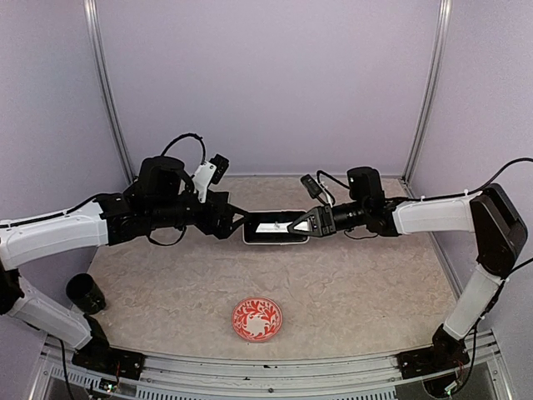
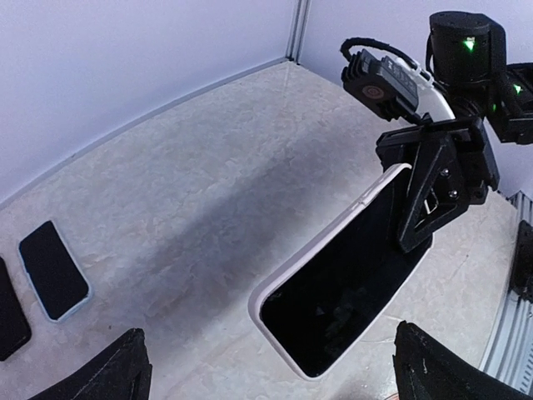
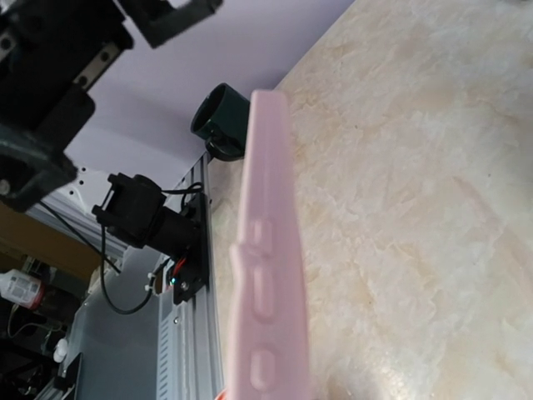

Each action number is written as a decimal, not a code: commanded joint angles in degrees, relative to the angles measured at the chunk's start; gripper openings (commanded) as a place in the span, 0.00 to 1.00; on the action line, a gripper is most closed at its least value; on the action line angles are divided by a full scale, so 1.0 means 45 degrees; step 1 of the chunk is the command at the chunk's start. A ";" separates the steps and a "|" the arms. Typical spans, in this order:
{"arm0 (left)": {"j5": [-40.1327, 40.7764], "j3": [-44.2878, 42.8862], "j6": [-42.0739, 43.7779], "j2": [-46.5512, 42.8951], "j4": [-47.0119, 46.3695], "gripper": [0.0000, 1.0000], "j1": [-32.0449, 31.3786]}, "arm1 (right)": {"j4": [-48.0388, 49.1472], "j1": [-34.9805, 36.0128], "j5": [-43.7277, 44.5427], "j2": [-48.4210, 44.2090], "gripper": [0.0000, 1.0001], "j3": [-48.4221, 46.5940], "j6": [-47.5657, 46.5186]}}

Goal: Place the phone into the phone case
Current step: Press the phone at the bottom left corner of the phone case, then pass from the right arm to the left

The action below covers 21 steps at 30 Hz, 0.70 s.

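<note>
A black-screened phone [image 2: 354, 279] sits framed by the pale pink rim of the phone case [image 2: 275, 287], and both hang tilted above the table. My right gripper [image 1: 305, 223] is shut on the case's far end; its black fingers [image 2: 433, 192] show in the left wrist view. In the right wrist view the case's side edge [image 3: 271, 275] with its button bumps fills the middle. My left gripper [image 1: 241, 223] is open at the case's near end, its fingertips [image 2: 125, 367] spread wide on both sides without touching it.
A red patterned plate [image 1: 256, 319] lies near the front of the marble table [image 1: 375, 283]. A dark cup [image 1: 86, 293] stands at the front left corner. Two more dark phones [image 2: 53, 269] lie flat on the table at the left wrist view's left edge.
</note>
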State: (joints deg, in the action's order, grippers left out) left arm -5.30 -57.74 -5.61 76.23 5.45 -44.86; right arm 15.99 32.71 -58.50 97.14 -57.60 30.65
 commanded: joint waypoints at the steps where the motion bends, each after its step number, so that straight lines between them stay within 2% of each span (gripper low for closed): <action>1: 0.2478 -0.0907 0.1561 -0.0169 0.1207 0.99 -0.0268 | 0.0311 0.0036 -0.0499 -0.0586 0.00 -0.0508 -0.0195; 7: 0.3470 -0.1485 0.2808 0.0381 0.1741 0.99 -0.0658 | 0.0176 0.0036 -0.0511 -0.0403 0.00 -0.0819 -0.0154; 10: 0.5042 -0.1191 0.3455 0.0385 0.1164 0.99 -0.1050 | -0.0084 0.0037 -0.0428 -0.0273 0.00 -0.1061 -0.0181; 14: 0.6005 -0.1227 0.3447 0.0620 0.0893 0.99 -0.1120 | -0.0148 0.0034 -0.0408 -0.0168 0.00 -0.1247 -0.0139; 21: 0.5427 0.0202 0.3596 -0.0609 -0.1577 0.99 -0.1095 | -0.0308 0.0036 -0.0264 -0.0032 0.00 -0.1398 -0.0148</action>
State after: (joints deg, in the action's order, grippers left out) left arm 19.09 -60.23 9.10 77.45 6.57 -49.80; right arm 13.28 32.71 -58.67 97.03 -61.36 30.68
